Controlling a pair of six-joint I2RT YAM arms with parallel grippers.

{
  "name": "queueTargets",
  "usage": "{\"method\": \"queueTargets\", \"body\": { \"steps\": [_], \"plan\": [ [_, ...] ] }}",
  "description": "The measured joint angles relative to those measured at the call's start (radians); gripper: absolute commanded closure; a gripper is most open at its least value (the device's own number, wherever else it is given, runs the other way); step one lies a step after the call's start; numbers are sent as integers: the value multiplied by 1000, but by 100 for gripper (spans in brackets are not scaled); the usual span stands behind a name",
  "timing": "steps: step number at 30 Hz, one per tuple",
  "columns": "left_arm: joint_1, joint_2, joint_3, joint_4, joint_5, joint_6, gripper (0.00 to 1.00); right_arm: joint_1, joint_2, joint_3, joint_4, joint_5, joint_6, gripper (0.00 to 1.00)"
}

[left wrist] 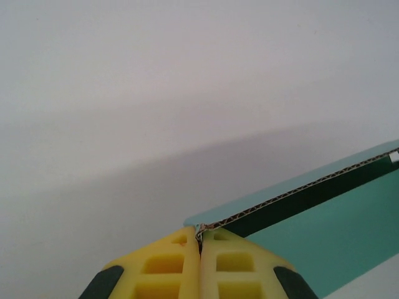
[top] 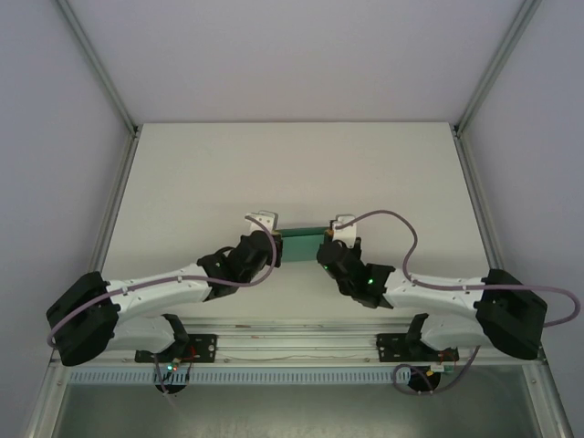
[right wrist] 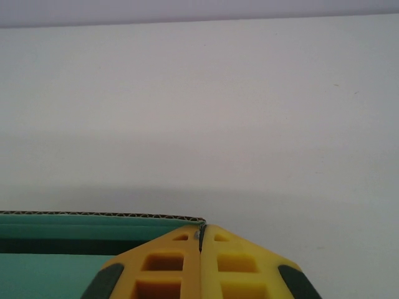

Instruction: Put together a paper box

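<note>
Top external shows the paper box (top: 301, 245) over mid bench (top: 292, 164), its long axis left-right between the arms. The left claw (top: 278, 246) is clamped on its left end and the right claw (top: 324, 248) on its right.

The top external camera hangs high above and behind the arm bases (top: 178, 347), looking down and forward across the white tabletop (top: 292, 164) to its far edge. Each wrist camera sits close behind its own yellow jaws, held well above the tabletop; the right one faces the far wall. All three views share the teal paper box (top: 301, 245) at mid-tabletop.
</note>
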Motion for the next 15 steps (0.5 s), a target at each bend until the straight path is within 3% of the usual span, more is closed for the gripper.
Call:
{"method": "queueTargets", "body": {
  "steps": [9,15],
  "plan": [
    [0,66,-35,156,-53,-3,100,-8,34,-14,54,19,92,100],
    [-7,76,-43,176,-68,-10,100,-36,32,106,-201,-44,227,100]
  ]
}}
